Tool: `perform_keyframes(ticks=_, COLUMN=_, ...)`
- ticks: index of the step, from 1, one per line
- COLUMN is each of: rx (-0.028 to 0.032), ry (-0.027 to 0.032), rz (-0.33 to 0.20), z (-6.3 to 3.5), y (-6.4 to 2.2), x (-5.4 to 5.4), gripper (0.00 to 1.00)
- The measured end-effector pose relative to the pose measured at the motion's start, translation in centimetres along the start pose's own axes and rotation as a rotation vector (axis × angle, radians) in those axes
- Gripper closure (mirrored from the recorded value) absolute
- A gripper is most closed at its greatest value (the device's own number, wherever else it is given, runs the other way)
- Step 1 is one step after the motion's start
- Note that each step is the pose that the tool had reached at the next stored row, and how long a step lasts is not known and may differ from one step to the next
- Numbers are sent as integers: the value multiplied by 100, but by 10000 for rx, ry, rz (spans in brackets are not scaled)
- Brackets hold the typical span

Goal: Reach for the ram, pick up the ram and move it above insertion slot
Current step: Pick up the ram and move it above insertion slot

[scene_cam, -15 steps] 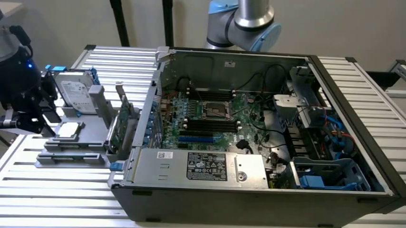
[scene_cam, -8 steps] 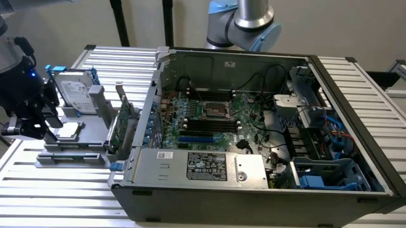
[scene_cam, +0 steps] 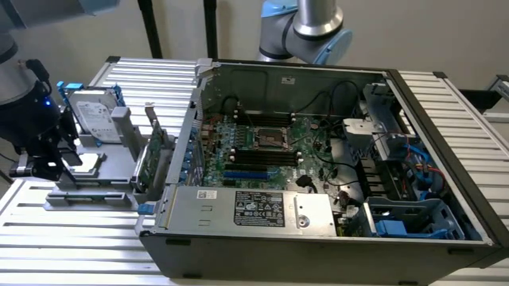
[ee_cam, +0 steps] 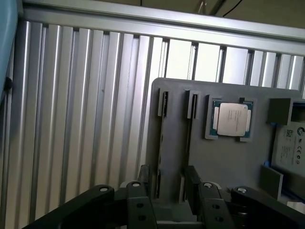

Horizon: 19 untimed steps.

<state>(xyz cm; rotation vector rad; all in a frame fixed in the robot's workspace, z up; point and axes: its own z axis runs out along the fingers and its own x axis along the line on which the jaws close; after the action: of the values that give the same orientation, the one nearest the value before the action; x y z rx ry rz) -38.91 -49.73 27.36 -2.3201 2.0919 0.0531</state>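
The hand [ee_cam: 166, 188] hangs with its dark fingers [ee_cam: 191, 179] apart, one on each side of a long slot in the grey holder [ee_cam: 228, 157]. A thin dark strip on edge in that slot looks like the ram [ee_cam: 162, 143]; whether the fingers touch it I cannot tell. Beyond sit a square processor [ee_cam: 231, 119] and a labelled hard drive [ee_cam: 290, 148]. In the exterior view the holder stands at 9 o'clock of the open computer case [scene_cam: 318, 250], an upright green card [scene_cam: 152, 152] between them, all on the ribbed desk [scene_cam: 80, 238]; the motherboard's insertion slots [scene_cam: 263, 158] lie mid-case
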Motion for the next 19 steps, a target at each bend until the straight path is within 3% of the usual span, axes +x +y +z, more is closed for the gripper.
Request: perform_keyframes(ticks=19, rx=-3, ry=1, rz=-20, z=343, y=1, x=52, gripper=58)
